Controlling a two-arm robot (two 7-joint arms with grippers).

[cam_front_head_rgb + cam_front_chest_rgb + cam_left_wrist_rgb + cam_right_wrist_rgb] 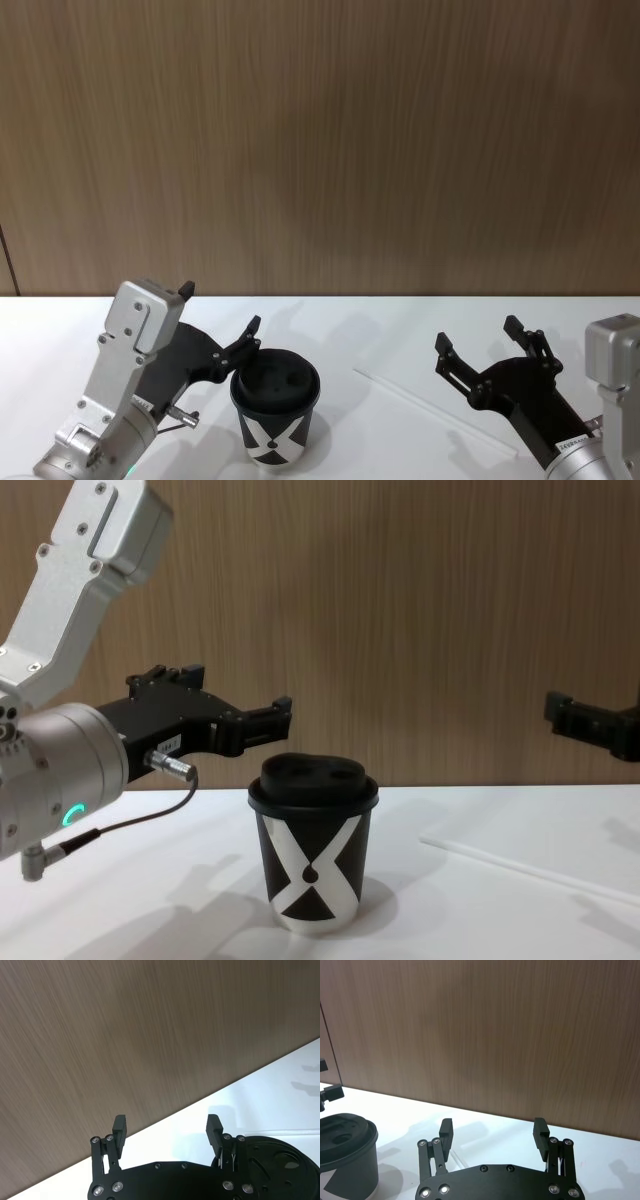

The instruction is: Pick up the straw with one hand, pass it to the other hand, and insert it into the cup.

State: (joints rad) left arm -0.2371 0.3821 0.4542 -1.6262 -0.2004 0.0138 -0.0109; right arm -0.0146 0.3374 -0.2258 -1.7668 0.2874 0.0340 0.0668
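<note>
Straw lies flat on the white table, untouched, to the right of the cup and well apart from it. It runs on a slant from a far end nearer the cup to a near end below the right gripper.

The only mark that reads clearly is the big white X on the black cup, which faces the robot below the domed lid. A small white label sits on the left gripper's body beside its cable plug, and another on the right arm's wrist in the head view; the print on both is too small to read. A green ring light glows on the left arm's silver joint.

Both grippers have their fingers spread wide with nothing between them. The chest view shows the left gripper held higher than the lid and behind it, with a gap between them, whereas the head view makes one finger seem to meet the rim. The left wrist view shows the lid beneath one finger, its sip hole visible. The right wrist view shows the cup off to one side of the right gripper. In the chest view the straw is a thin pale line, with the right gripper well above it against the wood-grain wall.
</note>
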